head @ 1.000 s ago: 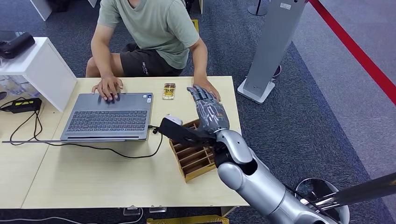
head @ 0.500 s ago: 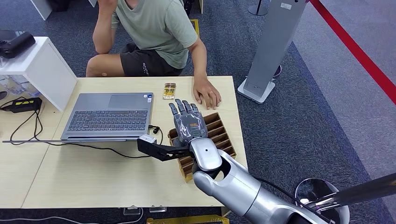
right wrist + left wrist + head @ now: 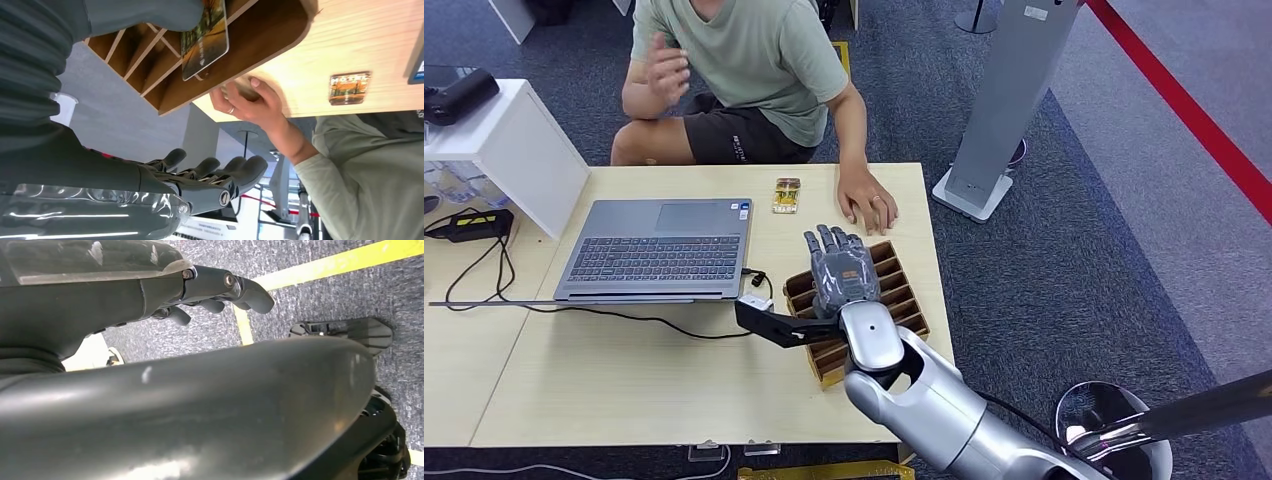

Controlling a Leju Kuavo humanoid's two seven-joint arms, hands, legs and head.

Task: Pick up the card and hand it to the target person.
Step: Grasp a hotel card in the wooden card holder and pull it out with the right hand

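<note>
While the right hand (image 3: 841, 272) hovers over the slotted wooden rack (image 3: 904, 300), its fingers are stretched out flat and apart and it holds nothing; the pick-up step looks to be just beginning. In the right wrist view the thick thumb sits close above a card (image 3: 205, 37) standing in one of the rack's slots, its printed face turned outward and its edge rising past the dividers. Whether the thumb touches the card cannot be told. The silver forearm comes up from below and bends at the wrist, so the palm faces down toward the rack and the fingertips point away from the robot, toward the person.

Next, by this reading, the hand must drop lower, set thumb and fingers on either face of the card, and close without nudging the rack.

Just beyond the fingertips, the person's hand (image 3: 867, 205) rests on the table (image 3: 624, 380) at its far edge. A second card (image 3: 786, 195) lies flat farther off, beside that hand. The left hand (image 3: 220, 285) hangs by the floor, its fingers loosely extended and holding nothing.
</note>
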